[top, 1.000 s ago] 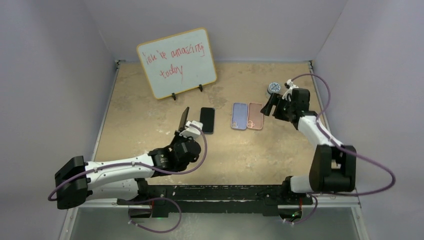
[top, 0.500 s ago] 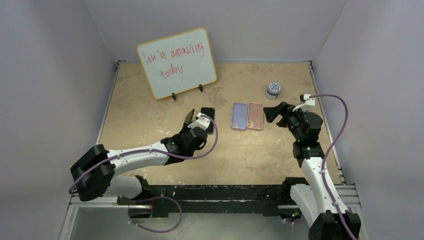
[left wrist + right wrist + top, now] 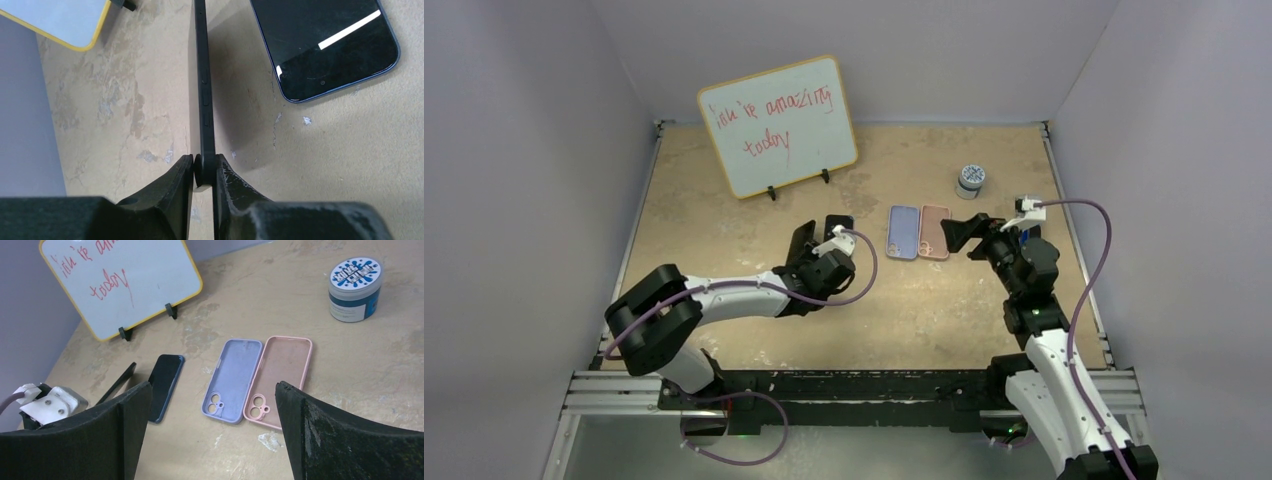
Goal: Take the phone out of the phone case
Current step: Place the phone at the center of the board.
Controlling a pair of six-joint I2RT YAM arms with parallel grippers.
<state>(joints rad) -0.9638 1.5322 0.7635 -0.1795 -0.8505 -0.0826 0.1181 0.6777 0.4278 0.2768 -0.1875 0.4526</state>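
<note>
Jaws of the left gripper (image 3: 204,167) are pinched on the thin black phone case (image 3: 204,90), lowered on edge beside the black glass-fronted phone (image 3: 330,45) at upper right; those of the right gripper (image 3: 212,390) stand spread. Extraction is judged done.

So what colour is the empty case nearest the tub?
Pink case, best in right wrist view.

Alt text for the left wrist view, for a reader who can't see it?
The left hand pinches one end of a thin black slab, probably the phone case, seen edge-on against the tan table. A black phone lies screen-up at upper right, apart from it; a corner of a yellow-framed whiteboard shows upper left.
</note>
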